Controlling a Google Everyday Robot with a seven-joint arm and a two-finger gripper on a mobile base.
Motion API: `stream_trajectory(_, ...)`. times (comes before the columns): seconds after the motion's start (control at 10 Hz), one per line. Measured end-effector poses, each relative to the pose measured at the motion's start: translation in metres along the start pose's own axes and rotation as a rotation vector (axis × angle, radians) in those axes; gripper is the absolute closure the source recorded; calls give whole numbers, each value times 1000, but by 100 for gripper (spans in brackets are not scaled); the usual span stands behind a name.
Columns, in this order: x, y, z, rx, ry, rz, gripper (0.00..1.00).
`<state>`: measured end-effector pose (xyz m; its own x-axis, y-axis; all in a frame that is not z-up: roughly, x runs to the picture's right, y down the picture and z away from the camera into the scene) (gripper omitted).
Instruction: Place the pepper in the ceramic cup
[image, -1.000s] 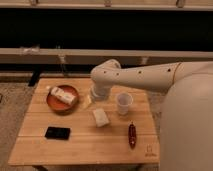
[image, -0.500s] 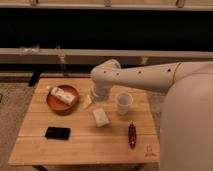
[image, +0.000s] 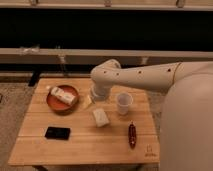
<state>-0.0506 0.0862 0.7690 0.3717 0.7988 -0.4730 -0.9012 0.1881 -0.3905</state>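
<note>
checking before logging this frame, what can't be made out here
Camera view:
- End effector, down between the round reddish-brown plate and the small white ceramic cup: mostly hidden by the white arm's own bend.
- Pale packet on the plate: too small to identify.
- Mark on the wooden table's corner by the slender dark red chili pepper: too small to read.
- Robot's white body: cut off by the right edge.

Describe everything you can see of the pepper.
The pepper is a small, slender, dark red chili, lying flat on the wooden table near its front right corner, long axis pointing front to back. Only the table touches it; the cup stands apart behind it. The pincer is well away, left of the cup.
</note>
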Motion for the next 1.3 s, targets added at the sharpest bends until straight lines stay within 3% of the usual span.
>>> stream_trajectory(0.3,-1,0,0,0,-1,1,20)
stream_trajectory(0.7,0,-19,-7,22,24,30,20)
stream_trajectory(0.9,25,-23,-15,28,30,76,20)
stream_trajectory(1.3,108,-13,-33,2,36,197,20)
